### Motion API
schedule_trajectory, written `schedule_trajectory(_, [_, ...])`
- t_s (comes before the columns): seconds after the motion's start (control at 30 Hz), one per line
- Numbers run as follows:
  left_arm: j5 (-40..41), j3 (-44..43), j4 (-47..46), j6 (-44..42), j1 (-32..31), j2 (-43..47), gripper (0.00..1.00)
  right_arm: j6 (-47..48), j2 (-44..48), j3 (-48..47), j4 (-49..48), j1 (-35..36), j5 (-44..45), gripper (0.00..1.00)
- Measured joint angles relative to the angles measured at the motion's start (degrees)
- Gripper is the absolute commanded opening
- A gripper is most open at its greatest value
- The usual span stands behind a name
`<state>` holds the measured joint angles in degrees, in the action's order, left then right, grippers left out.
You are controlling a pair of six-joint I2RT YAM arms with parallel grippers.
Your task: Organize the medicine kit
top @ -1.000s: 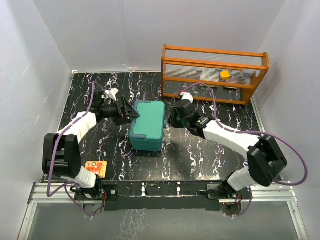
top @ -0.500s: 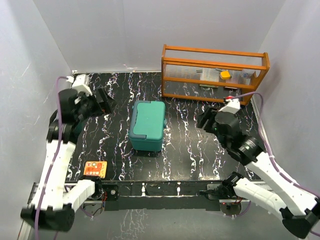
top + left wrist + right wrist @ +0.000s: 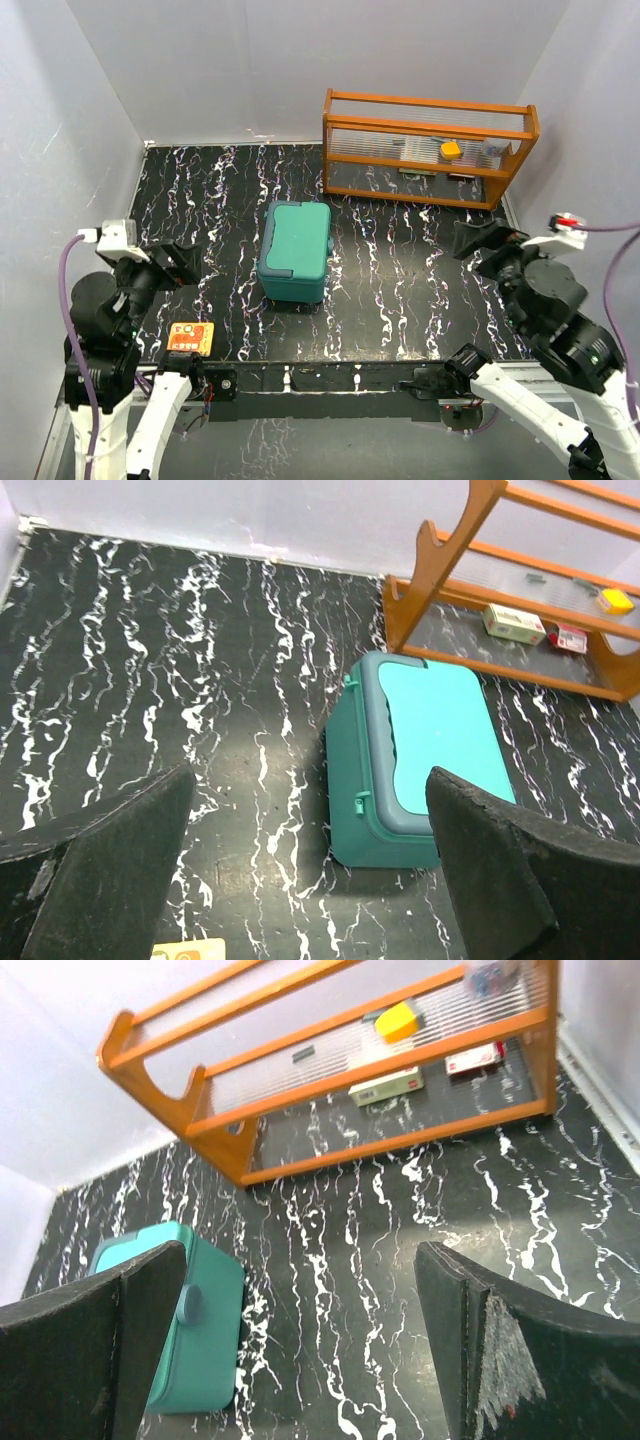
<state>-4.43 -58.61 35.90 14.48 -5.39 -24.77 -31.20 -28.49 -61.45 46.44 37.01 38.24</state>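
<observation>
The medicine kit (image 3: 296, 250) is a teal box with its lid down, standing alone in the middle of the black marbled table. My left gripper (image 3: 176, 265) is raised near the left front corner, well clear of the kit, open and empty. In its wrist view the kit (image 3: 420, 750) lies ahead between the wide-spread fingers of the left gripper (image 3: 310, 800). My right gripper (image 3: 482, 240) hangs over the right side of the table, open and empty. From the right wrist, the kit (image 3: 195, 1350) shows at lower left, partly behind the left finger of the right gripper (image 3: 300, 1260).
An orange wooden rack (image 3: 430, 150) stands at the back right, holding a yellow item (image 3: 451, 150) and small boxes (image 3: 385, 1087). An orange card (image 3: 190, 338) lies near the front left edge. White walls close in the table on three sides.
Both arms have pulled away from the kit's sides, back and up toward the near corners. The right gripper has opened wide. The kit has not moved.
</observation>
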Motion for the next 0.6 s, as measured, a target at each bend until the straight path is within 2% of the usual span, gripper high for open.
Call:
schedule_trajectory(0.3, [5.4,0.0,0.6,0.1,0.0,3.9,0.99,0.7,8.5,-2.6,3.3,0.0,8.1,0.98])
schedule_trajectory(0.6, [6.0,0.1,0.6,0.1,0.0,3.8,0.99,0.6,12.0,-0.6,5.0,0.0,11.5,0.98])
